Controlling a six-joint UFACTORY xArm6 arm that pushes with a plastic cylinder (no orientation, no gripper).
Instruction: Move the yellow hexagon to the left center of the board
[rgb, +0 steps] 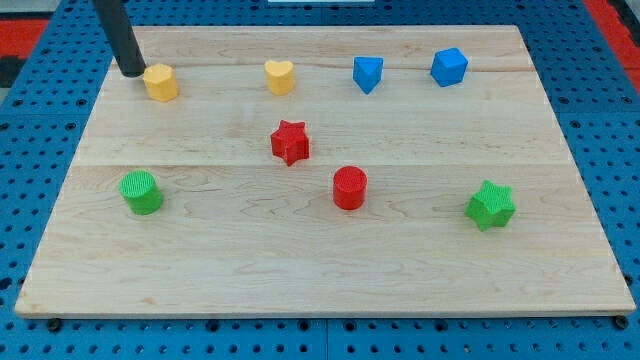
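The yellow hexagon (160, 82) sits near the top left corner of the wooden board (320, 270). My tip (132, 73) rests on the board just to the left of the hexagon, touching or almost touching its left side. The dark rod runs up and out of the view's top.
A yellow heart (280, 76), a blue block (367, 73) and a blue cube (449, 67) line the top. A red star (290, 142) and a red cylinder (350, 188) sit mid-board. A green cylinder (141, 192) is at left, a green star (490, 205) at right.
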